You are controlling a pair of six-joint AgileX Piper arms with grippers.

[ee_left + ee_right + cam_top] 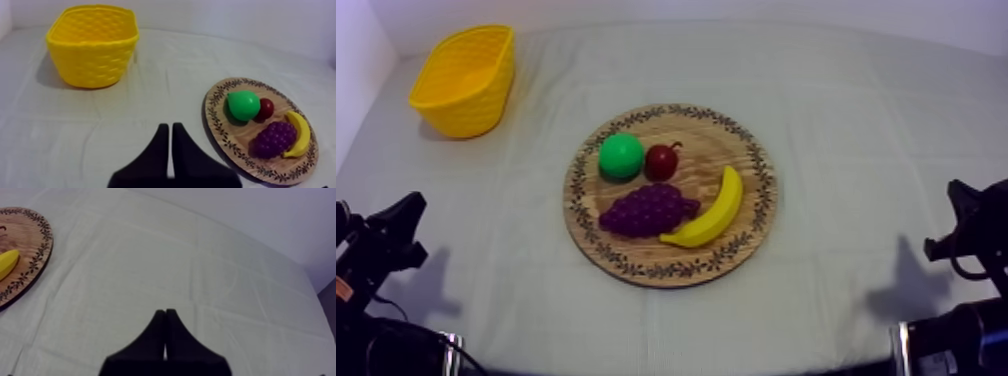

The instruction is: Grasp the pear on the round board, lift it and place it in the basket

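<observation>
We count one round wooden board [738, 150] and one yellow basket [466, 85]. Under toy fruit we enter four pieces: one pear [621, 156], one small red fruit [661, 161], one bunch of grapes [648, 210] and one banana [714, 212]. We also list two grippers, namely the left gripper [170, 126] and the right gripper [165, 311], and one cloth-covered table [866, 120].

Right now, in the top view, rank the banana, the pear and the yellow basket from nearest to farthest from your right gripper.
1. banana, on the board's right side, facing my right gripper.
2. pear, upper left of the board.
3. yellow basket, at the far left corner.
</observation>
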